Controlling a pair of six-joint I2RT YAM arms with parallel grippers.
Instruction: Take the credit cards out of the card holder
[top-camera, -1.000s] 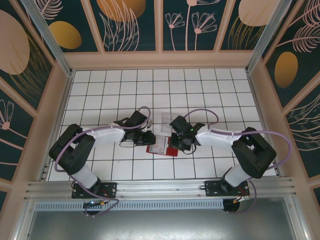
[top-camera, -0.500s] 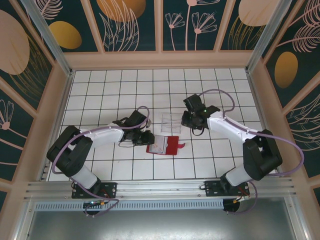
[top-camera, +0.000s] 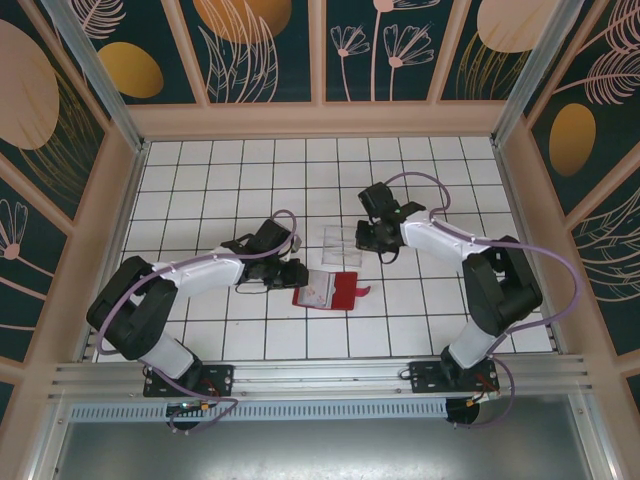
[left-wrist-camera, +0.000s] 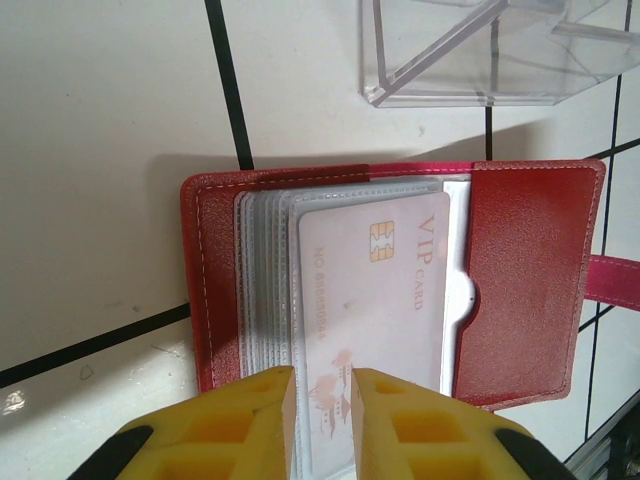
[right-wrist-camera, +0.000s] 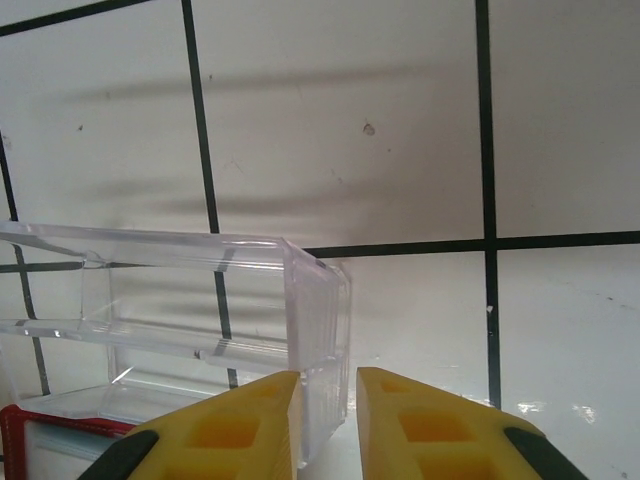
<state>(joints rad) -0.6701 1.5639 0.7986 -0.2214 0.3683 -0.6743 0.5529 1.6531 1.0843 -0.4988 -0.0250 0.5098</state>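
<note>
The left end effector (left-wrist-camera: 321, 388) was down low at the holder (left-wrist-camera: 525, 280), yellow fingers (left-wrist-camera: 250, 420) drawn to a narrow slit, and the pale near edge of the sleeves (left-wrist-camera: 262, 290) ran straight into that slit. That read as a pinch on the holder, pinning it to the bench (top-camera: 240, 180). In the left wrist view the holder lay open toward 12 o'clock from the fingers, its long axis 9-to-3, the tab (left-wrist-camera: 615, 282) out at 3 o'clock. The front card (left-wrist-camera: 385, 290), a pale one marked VIP, sat in its sleeve with its long axis 12-to-6, chip end away, near end aimed right at the slit.

Over to the right end effector (right-wrist-camera: 328, 388): jaws a narrow slit apart too, poised at the end wall of the tray (right-wrist-camera: 180, 252). Whether it held anything, I could not tell. The holder's red corner peeked in at 8 o'clock of that view.

From above, the tray sat at 12 o'clock of the holder, just beside it. The right end effector was at 3 o'clock of the tray, so roughly 1 o'clock of the holder. The left was plainly the nearer arm, at the holder's 9 o'clock edge. With that card in its sleeve, the job looked unfinished. By my reading, the next draw would call for the right arm to swing toward 7 o'clock and take the card along its long axis.
</note>
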